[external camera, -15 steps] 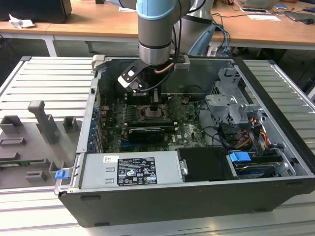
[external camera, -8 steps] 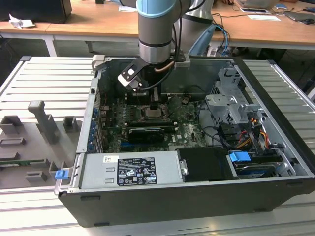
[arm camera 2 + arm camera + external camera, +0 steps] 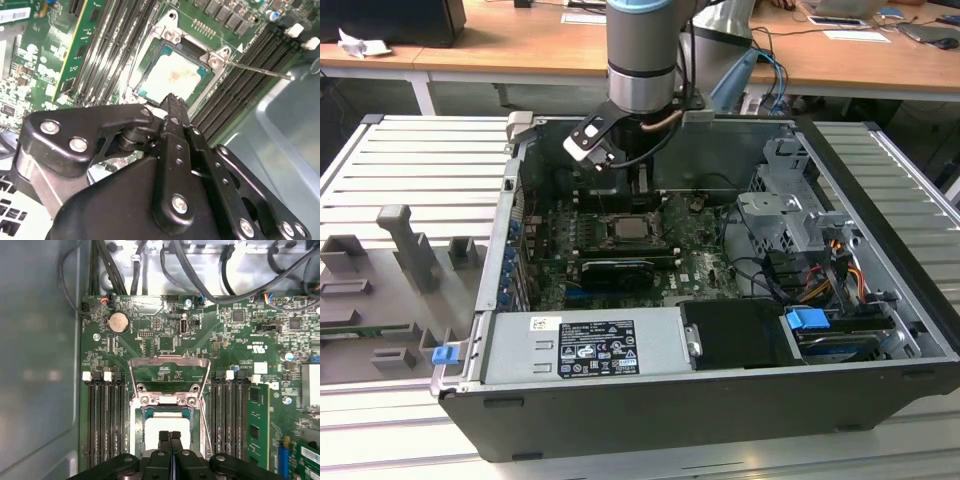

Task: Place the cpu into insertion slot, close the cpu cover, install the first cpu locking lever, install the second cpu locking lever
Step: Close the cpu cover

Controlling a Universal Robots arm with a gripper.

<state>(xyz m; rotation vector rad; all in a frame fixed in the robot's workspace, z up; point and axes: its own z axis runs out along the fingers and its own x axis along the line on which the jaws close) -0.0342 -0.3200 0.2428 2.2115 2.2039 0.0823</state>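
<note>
One open computer case [image 3: 880,330] lies on its side on a slatted metal counter [image 3: 400,160]. Wooden counters with papers and cables run across the back of the room. On the slats at the exterior view's left stand grey moulded fixtures [image 3: 410,250].

Inside the case a power supply [image 3: 585,345] takes up the near side. A metal drive cage [image 3: 790,210] and bundled black and orange cables crowd the exterior view's right. The arm drops into the case from above, over the green board.

In both wrist views the hand [image 3: 170,436] has its two fingers pressed together with nothing between them. Their tips hang over the cpu [image 3: 152,432]; contact cannot be judged. The cpu sits in the insertion slot [image 3: 141,412], pale face up. The cpu cover [image 3: 169,360] is swung open, away from the socket, with bare board showing through its cut-out. A thin metal lever [image 3: 260,70] juts out beside the socket. Black memory slots [image 3: 105,420] flank it, one side holding a green module [image 3: 257,425]. A coin cell [image 3: 119,322] sits farther up the board.

The white label on the power supply carries print too small to read.
</note>
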